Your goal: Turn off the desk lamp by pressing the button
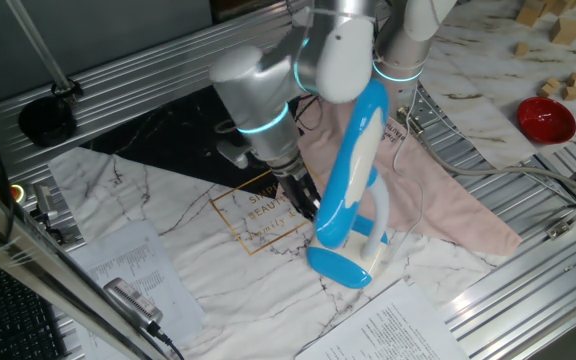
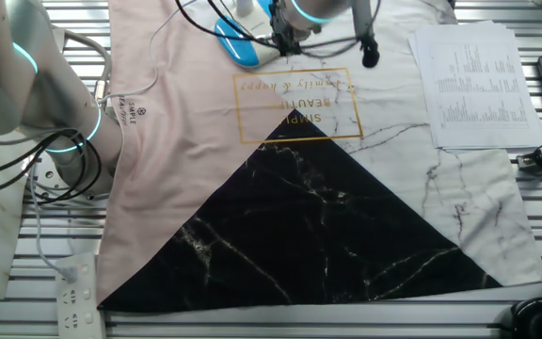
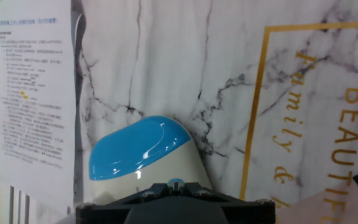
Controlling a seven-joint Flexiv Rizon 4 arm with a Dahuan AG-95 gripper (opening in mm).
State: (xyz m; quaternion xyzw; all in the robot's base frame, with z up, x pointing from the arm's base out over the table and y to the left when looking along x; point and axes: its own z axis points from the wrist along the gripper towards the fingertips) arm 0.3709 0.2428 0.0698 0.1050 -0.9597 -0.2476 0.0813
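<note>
A: Seen in one fixed view?
B: Lamp [image 1: 353, 190] upright on the marble cloth [image 1: 168, 215], near the front edge, blue base [image 1: 338, 266] down on the cloth, long blue-and-white head leaning up over the pink cloth [image 1: 448, 205]. Gripper [image 1: 306, 203] lowered just left of the lamp, close against its lower part. Red bowl [image 1: 545, 118] well apart toward the right edge. Printed sheets [image 1: 423, 325] beside the base at the front edge.

A: And the other fixed view?
B: Only a slice of the base [image 2: 238, 45] visible at the top edge, gripper [image 2: 285, 38] right beside it, cables across. Black triangle [image 2: 299, 221] filling the near middle. Paper [image 2: 469, 85] toward the right corner.

A: Hand view?
B: Base [image 3: 142, 152] straight below, blue top over a white side, on marble. Paper [image 3: 30, 93] along the left edge, gold lettering [image 3: 347, 124] at the right.

A: Fingers parted or closed?
B: Closed; fingertips visible in the first fixed view.
</note>
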